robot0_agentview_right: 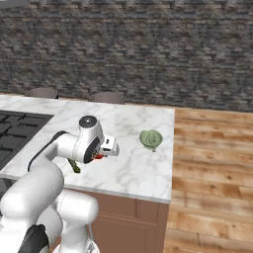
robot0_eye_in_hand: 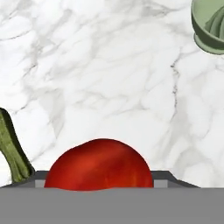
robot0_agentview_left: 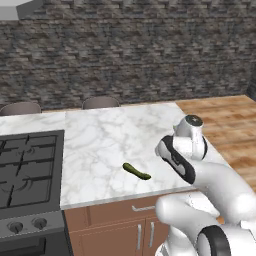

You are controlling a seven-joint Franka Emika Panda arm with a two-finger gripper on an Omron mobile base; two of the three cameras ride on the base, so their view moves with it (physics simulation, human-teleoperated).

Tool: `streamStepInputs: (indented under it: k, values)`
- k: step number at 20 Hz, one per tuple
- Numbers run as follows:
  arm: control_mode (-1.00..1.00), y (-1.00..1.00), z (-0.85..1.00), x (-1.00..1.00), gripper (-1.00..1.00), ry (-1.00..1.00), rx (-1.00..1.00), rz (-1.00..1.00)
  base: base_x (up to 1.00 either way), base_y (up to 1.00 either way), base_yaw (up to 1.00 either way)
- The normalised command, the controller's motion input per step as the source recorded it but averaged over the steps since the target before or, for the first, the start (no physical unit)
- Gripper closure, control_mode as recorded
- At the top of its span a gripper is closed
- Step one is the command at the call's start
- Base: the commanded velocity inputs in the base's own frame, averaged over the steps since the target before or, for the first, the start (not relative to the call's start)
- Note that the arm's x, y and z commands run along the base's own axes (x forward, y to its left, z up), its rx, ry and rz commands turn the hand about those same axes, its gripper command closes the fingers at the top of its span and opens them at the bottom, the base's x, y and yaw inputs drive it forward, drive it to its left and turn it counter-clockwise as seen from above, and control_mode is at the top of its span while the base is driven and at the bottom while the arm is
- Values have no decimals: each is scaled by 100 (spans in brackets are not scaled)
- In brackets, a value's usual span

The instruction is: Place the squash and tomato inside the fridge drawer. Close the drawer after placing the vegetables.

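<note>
A black gas cooktop (robot0_agentview_left: 27, 167) with cast grates sits at the left, set flush into a white marble counter (robot0_agentview_left: 105, 145) veined in soft grey. Below the counter's front edge run brown wooden cabinet fronts (robot0_agentview_left: 112, 227) with slim silver bar handles. Behind the far edge of the counter, the rounded grey backs of two chairs (robot0_agentview_left: 100, 102) rise, and beyond them stands a rough wall of dark grey stone (robot0_agentview_left: 130, 50). To the right the counter ends and a floor of warm, varnished wooden planks (robot0_agentview_right: 212, 163) begins.

On the bare marble near the front edge lies the squash (robot0_agentview_left: 136, 171), a slim, dark green, slightly curved vegetable with a matt skin, flat on the stone. Just right of it, the white arm bends down over the counter, and its gripper (robot0_agentview_right: 100, 156) hangs low above the surface. In the hand view the tomato (robot0_eye_in_hand: 99, 164), a round, glossy red ball, sits right up between the finger tips, the squash beside it at the left. The jaws stand partly apart, about as wide as the tomato, but I cannot tell whether they press on it. Further right, well apart from both, rests a pale green citrus juicer, a round bowl with a ribbed cone inside.
</note>
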Motion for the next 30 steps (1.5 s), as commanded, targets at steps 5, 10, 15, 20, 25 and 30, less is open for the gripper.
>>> streamStepInputs:
  k: [5, 10, 15, 20, 25, 30]
  values:
    - [-100, 0, 100, -73, 100, -8, -1, 0, 0, 0, 0]
    - [-100, -8, 95, -74, 100, -8, -3, 0, 0, 0, 0]
    - [-100, -1, 87, -69, 100, -6, -5, 0, 0, 0, 0]
    - [-100, 4, 40, -32, 100, -2, -4, 0, 0, 0, 0]
    - [-100, 8, 0, -1, 100, -1, -2, 1, 0, 0, 0]
    - [-100, 0, 0, -2, 100, -1, 0, 0, 0, 0, 0]
